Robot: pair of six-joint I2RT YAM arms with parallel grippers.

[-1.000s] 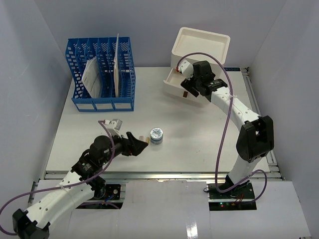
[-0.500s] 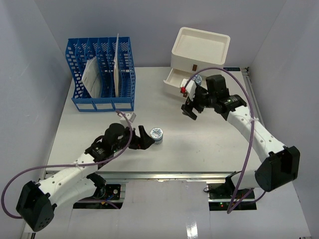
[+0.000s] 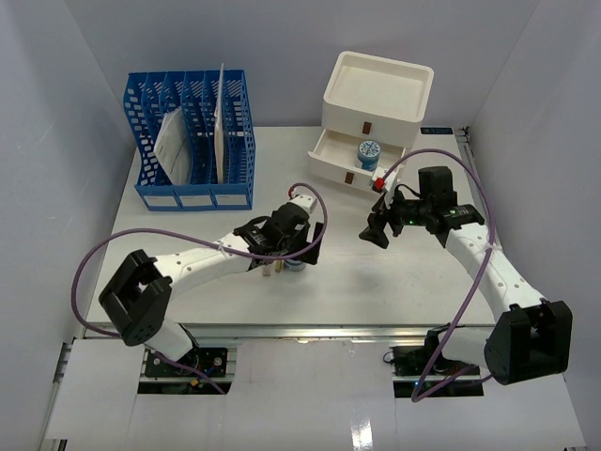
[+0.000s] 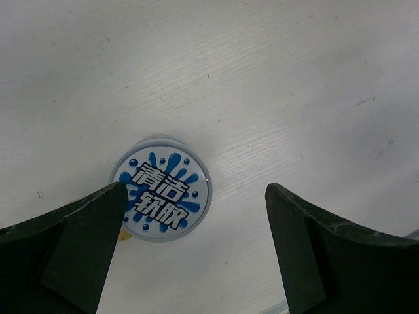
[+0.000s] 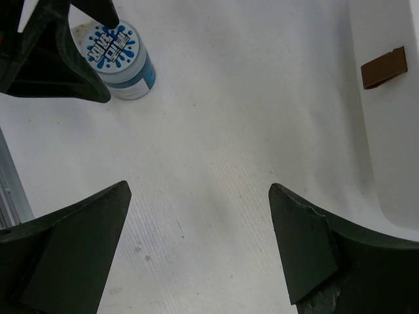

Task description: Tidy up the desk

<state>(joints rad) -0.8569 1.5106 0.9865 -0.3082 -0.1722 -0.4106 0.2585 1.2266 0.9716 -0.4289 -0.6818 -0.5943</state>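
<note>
Blue-lidded jar (image 3: 368, 153) now in open drawer (image 3: 329, 156)

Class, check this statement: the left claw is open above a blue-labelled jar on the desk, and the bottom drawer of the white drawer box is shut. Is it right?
No. The bottom drawer of the white drawer box stands open, a second jar inside, as the top external view shows. The left claw is indeed open above the blue-labelled jar on the desk.
</note>
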